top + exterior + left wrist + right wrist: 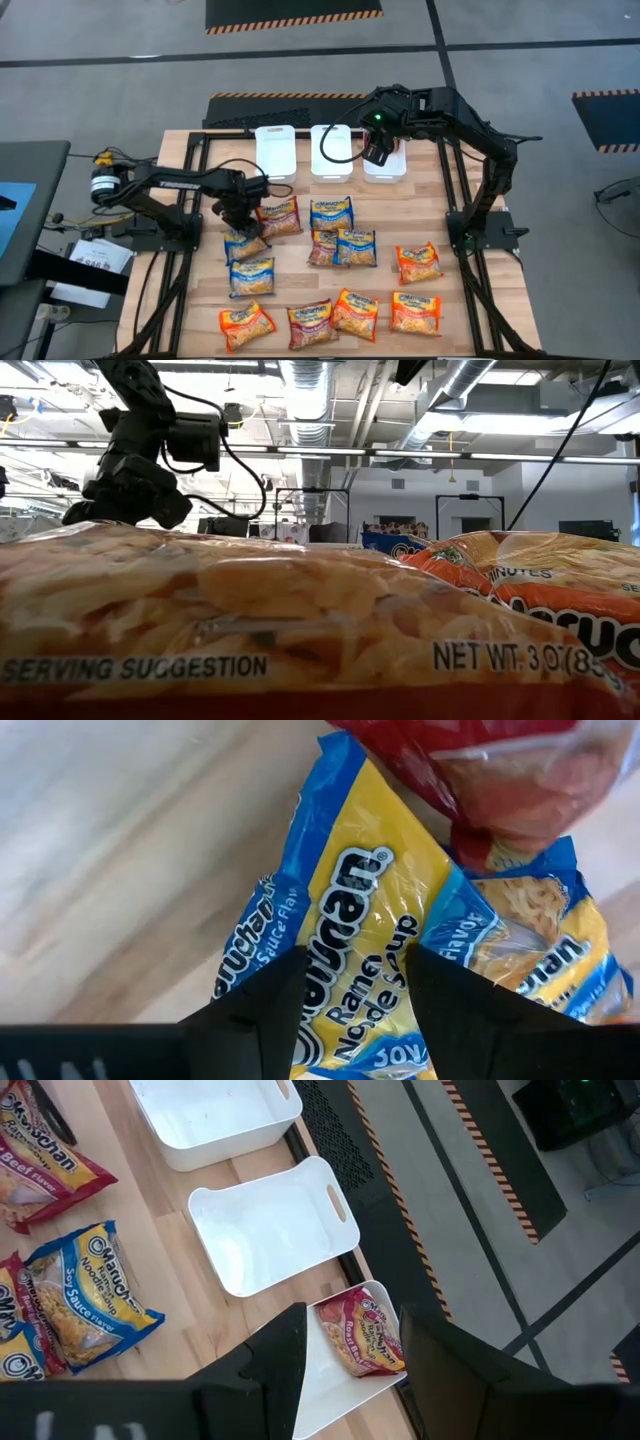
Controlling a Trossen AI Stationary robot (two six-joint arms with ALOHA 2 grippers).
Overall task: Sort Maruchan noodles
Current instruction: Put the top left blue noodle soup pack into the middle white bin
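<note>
Several Maruchan noodle packets lie flat on the wooden table (430,200): blue ones (331,212), dark red ones (280,215) and orange ones (418,263). My left gripper (240,225) points steeply down, open, close over a blue soy-sauce packet (350,910) that partly overlaps a second blue packet (540,950). My right gripper (380,150) hangs open and high over the rightmost white bin (335,1380), which holds one dark red packet (362,1332). My left gripper comes from above at the middle of the blue packet (355,990), which lies flat on the table between and beneath the open fingers (265,1010). Whether the fingertips touch the wrapper, I cannot tell.
Three white bins stand in a row at the table's far edge: left (275,150), middle (333,150), right (388,170). A dark red packet (490,770) lies just beyond the blue one. A dark red packet (250,610) fills the front of the low view. Bare wood lies at the table's right.
</note>
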